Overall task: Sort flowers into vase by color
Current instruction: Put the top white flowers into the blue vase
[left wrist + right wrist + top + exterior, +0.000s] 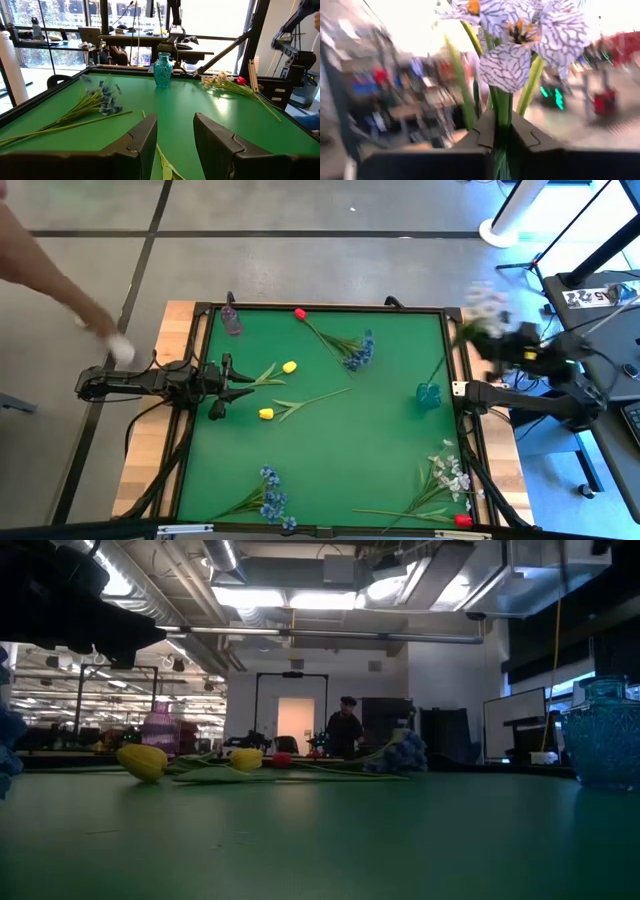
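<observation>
- far left of the high view: a person's arm [60, 280] reaches in from the upper left corner, off the tabletop [330, 470], not touching any flowers as far as I can see
- left hand [232, 386] sits at the left edge of the green mat, mid height, fingers spread with nothing between them; its wrist cam shows the gap open over a green stem [162, 165]
- just right of it, two yellow tulips: one [289, 367] a bit higher, the other [266, 413] lower, only the lower one's stem running toward the middle
- purple vase [232, 318] is in the upper left corner of the mat, a red tulip [300, 313] at top centre, with a blue bunch [360, 350] down and right of it
- lower left of centre there's another blue bunch [272, 498] near the bottom edge
- teal vase [428, 394] stands right of centre, nothing in it that I can make out
- white spray [450, 475] and a second red tulip [462, 520] lie in the lower right
- right hand [501, 131] is up off the right edge, upper right of the high view, clamped on a white flower stem [517, 47], blossoms sticking up past the fingers
- so I'd say the step is carrying white flowers to a vase; next move probably needs the stem tipped upright and lined up over a vase mouth before letting go
</observation>
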### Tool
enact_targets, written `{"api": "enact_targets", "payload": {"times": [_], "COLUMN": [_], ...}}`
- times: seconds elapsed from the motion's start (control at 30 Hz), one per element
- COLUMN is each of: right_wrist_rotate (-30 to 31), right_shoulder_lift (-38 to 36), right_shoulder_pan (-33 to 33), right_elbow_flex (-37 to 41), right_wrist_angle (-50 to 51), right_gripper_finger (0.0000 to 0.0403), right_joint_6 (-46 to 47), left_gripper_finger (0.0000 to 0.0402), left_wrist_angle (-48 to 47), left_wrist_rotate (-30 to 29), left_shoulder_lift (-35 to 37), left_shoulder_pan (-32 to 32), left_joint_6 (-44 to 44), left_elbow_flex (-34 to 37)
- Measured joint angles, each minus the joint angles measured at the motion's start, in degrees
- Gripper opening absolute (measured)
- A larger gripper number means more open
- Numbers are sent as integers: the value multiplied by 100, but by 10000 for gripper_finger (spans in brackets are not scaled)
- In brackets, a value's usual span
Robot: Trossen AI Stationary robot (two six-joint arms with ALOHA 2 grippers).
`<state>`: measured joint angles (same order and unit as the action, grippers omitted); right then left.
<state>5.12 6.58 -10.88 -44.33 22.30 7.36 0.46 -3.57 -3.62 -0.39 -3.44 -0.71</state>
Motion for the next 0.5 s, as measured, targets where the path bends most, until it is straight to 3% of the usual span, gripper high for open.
{"api": "enact_targets", "payload": {"times": [0.13, 0.27, 0.5], "right_wrist_rotate": [-335, -478, -788], "right_shoulder_lift": [-609, -624, -487], "right_shoulder_pan": [3, 3, 3], "right_elbow_flex": [8, 37, 517], "right_wrist_angle": [432, 1052, 741], "right_gripper_finger": [14, 7, 23], "right_joint_6": [225, 282, 281], "left_gripper_finger": [124, 124, 124], "left_wrist_angle": [-2, 1, -1], "left_wrist_rotate": [-1, 0, 1], "left_shoulder_lift": [-2, -1, 1], "left_shoulder_pan": [-1, -2, -2], "left_joint_6": [0, 0, 0], "left_elbow_flex": [0, 0, 0]}}
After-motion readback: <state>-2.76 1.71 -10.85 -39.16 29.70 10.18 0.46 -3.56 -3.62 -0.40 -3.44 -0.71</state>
